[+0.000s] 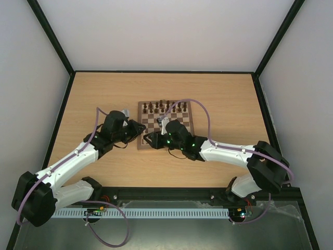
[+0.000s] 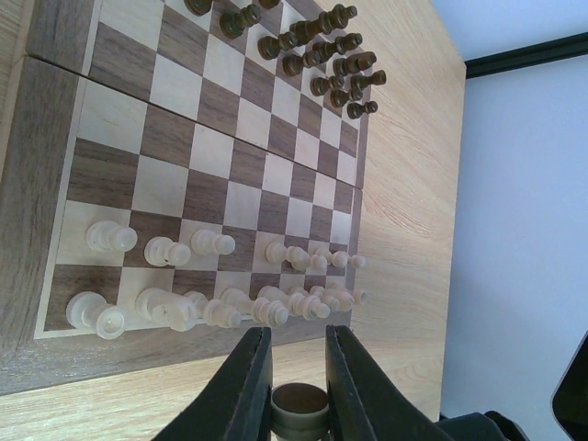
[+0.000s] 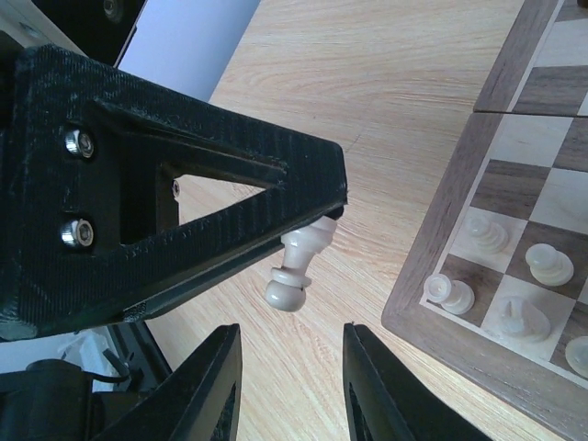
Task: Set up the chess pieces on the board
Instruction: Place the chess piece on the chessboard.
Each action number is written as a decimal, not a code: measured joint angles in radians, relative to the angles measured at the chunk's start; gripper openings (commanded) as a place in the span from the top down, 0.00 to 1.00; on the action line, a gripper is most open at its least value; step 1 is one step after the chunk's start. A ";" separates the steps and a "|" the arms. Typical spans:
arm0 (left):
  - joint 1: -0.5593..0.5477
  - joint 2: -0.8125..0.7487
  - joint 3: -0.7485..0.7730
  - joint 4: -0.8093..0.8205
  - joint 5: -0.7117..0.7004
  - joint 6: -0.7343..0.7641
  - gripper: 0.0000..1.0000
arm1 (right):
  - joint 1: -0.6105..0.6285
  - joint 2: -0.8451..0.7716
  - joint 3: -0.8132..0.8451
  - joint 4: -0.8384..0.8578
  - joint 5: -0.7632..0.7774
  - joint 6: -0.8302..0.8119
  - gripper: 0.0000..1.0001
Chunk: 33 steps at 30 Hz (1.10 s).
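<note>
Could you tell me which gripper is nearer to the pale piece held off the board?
Left. The left gripper clamps the pale piece at its base; the right gripper faces it without touching.

a pale pawn point(image 3: 296, 266) hangs from the left fingers point(image 3: 230, 230), beside the board point(image 3: 432, 308).

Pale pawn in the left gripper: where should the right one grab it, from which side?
Likely the bare head and collar of the pale pawn; the left gripper pinches its base end. Bring the right gripper in head-on, along its axis.
</note>
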 measured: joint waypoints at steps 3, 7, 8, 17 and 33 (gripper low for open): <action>0.000 0.000 0.000 0.000 -0.001 -0.003 0.87 | 0.002 0.007 0.005 0.003 0.005 0.002 0.69; 0.000 0.000 0.000 0.000 -0.003 -0.007 0.87 | 0.002 0.022 0.019 0.001 0.014 0.002 0.69; 0.000 0.000 0.000 0.000 -0.003 -0.008 0.87 | 0.002 0.026 0.023 0.002 0.016 0.003 0.69; 0.000 0.000 0.000 0.001 -0.016 -0.016 0.87 | 0.002 0.055 0.051 0.000 0.027 0.006 0.72; 0.000 0.000 0.000 -0.006 -0.060 -0.018 0.87 | 0.003 0.117 0.111 -0.008 0.040 0.017 0.88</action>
